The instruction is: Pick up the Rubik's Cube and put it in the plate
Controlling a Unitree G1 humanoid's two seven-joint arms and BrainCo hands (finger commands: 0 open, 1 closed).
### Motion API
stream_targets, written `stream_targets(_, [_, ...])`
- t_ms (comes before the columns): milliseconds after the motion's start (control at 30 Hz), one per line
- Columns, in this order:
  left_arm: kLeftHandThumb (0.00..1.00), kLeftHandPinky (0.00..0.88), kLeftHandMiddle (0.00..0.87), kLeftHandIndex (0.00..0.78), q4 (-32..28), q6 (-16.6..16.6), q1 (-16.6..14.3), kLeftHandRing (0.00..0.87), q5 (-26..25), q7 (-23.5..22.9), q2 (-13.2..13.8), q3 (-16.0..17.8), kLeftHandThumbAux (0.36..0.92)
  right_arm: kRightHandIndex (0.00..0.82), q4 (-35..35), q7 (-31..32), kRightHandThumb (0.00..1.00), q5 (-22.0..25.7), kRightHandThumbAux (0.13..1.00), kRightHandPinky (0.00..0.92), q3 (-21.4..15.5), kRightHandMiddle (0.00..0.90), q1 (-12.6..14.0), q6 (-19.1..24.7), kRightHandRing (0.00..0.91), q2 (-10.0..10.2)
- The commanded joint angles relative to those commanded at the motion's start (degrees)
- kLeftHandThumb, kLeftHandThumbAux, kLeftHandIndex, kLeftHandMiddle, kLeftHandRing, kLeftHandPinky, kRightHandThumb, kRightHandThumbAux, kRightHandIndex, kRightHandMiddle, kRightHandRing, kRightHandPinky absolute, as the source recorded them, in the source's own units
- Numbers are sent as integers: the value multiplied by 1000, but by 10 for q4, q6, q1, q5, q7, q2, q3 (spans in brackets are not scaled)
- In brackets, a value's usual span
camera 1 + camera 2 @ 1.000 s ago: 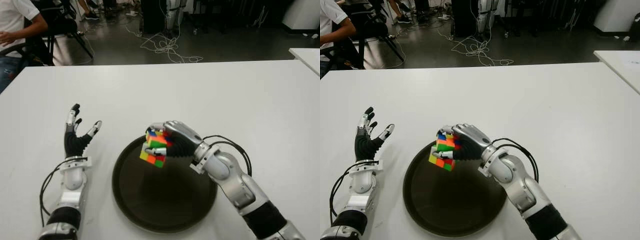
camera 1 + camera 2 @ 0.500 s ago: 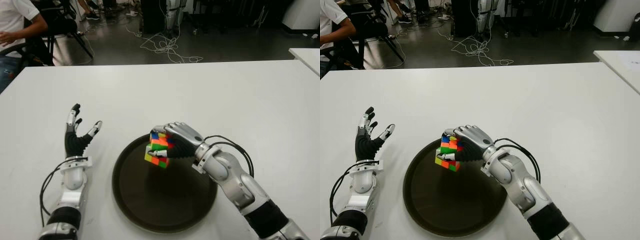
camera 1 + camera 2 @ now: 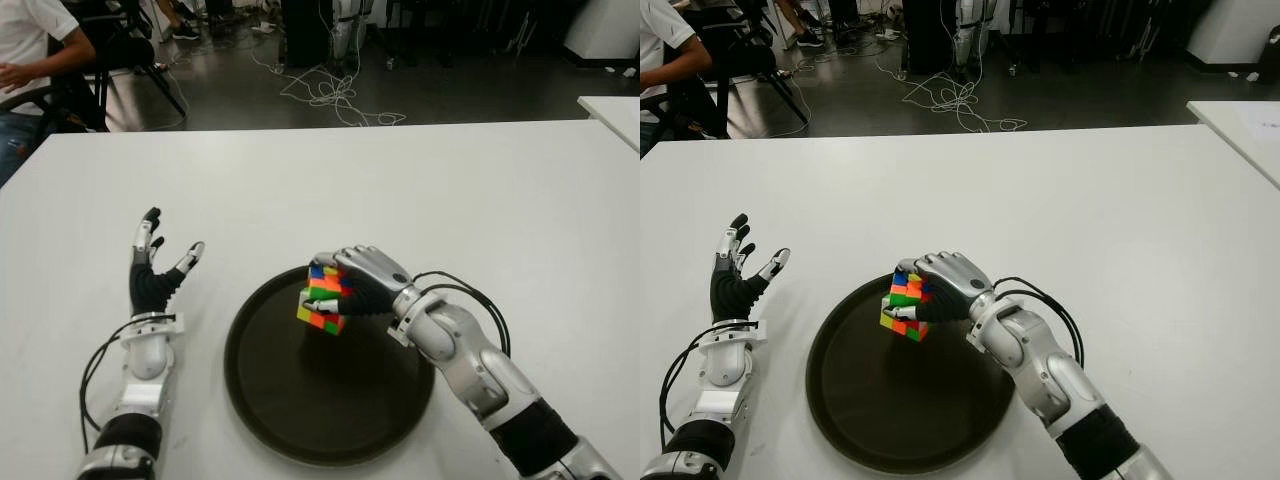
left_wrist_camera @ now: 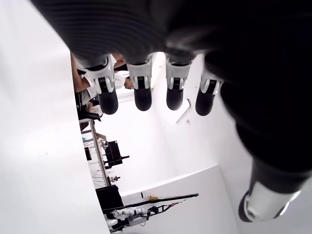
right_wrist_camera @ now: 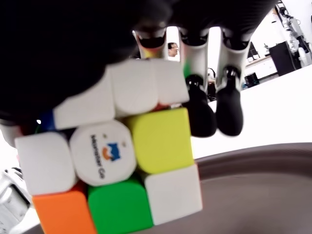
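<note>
Carrying the multicoloured Rubik's Cube (image 3: 322, 298) inward, our right hand (image 3: 358, 281) has brought it from the round dark plate (image 3: 330, 420)'s far-left rim to above its far part, fingers clamped around it, probably not touching down yet. Release comes next. Our left hand (image 3: 152, 270) waits spread-fingered and empty left of the plate.

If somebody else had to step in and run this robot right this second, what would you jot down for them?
Right hand: shut on the multicoloured Rubik's Cube, holding it over the far part of the round dark plate.
Left hand: open, holding nothing, left of the plate above the white table.
Done: cube picked up and brought over the plate.
Left: lower it, let go, pull the hand away. I cannot tell whether the cube touches the plate yet.
</note>
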Motion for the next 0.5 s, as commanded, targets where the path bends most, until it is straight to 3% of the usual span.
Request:
stream_targets(233, [291,8,42,1,-2,-2,1,19,-5,-5,-3,1,687,432,-1,2,691,-10,733,699,5,686,-1,-2,698,-5])
stream_targets(500, [289,2,39,1,-1,0,0,11,-5,-5,-3,2,680,433,3,0,689,-5,735,717,10,738,-2,-14,751,-12])
